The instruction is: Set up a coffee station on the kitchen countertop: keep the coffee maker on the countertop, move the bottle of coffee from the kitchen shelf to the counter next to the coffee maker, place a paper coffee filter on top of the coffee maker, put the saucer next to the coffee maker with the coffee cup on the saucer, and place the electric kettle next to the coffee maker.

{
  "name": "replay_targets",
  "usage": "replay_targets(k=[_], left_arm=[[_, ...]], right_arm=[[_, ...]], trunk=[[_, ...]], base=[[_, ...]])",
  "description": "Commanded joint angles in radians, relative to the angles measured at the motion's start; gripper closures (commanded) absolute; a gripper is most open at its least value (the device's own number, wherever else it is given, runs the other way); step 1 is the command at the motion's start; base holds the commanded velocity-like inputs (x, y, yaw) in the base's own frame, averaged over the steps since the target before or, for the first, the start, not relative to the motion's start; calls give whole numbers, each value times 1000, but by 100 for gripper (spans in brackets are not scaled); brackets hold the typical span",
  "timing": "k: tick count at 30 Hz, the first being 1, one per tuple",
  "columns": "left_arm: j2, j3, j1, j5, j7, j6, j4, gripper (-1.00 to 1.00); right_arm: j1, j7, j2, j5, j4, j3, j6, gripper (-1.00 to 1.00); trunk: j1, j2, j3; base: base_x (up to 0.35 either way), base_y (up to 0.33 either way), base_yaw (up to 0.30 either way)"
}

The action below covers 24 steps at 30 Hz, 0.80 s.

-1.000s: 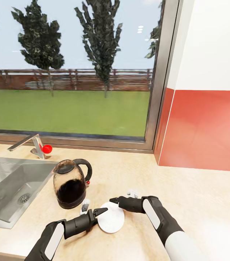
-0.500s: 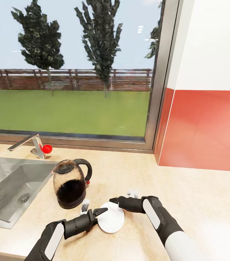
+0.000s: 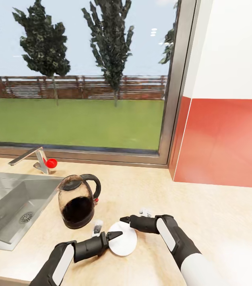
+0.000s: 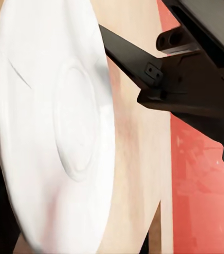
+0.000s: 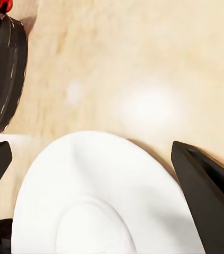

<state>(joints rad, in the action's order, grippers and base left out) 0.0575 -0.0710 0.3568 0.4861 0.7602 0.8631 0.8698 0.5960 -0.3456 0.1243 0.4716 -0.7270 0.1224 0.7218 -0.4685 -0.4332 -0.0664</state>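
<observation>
- The saucer [image 3: 123, 240] is tilted above the table [image 3: 205, 214], just in front of the electric kettle [image 3: 77, 201].
- Left end effector [image 3: 117, 235] reaches over the saucer's near-left rim; whether it grips is unclear.
- Right end effector [image 3: 124, 219] hangs spread apart at the saucer's far edge, grasping nothing.

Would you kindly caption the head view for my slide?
Both tools flank the white saucer beside the electric kettle on the countertop.

Big window [image 3: 74, 75], red wall panel [image 3: 225, 141]
</observation>
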Motion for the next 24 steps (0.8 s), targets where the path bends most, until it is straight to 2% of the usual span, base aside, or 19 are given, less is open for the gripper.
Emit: replay_targets(k=[1, 15, 16, 24], left_arm=[[1, -2, 1, -15, 2, 2, 0, -100], [1, 2, 2, -17, -4, 2, 0, -100], [0, 1, 2, -16, -4, 2, 0, 100], [-2, -1, 2, -13, -5, 2, 0, 100]], right_arm=[[0, -1, 0, -7, 0, 0, 4, -100], [0, -1, 0, -7, 0, 0, 4, -100], [0, -1, 0, -7, 0, 0, 4, -100], [0, -1, 0, -7, 0, 0, 4, -100]], trunk=[[-1, -2, -2], [-1, -2, -2], [-1, -2, -2], [-1, -2, -2]], base=[[0, 0, 0], [0, 0, 0], [0, 0, 0], [0, 0, 0]])
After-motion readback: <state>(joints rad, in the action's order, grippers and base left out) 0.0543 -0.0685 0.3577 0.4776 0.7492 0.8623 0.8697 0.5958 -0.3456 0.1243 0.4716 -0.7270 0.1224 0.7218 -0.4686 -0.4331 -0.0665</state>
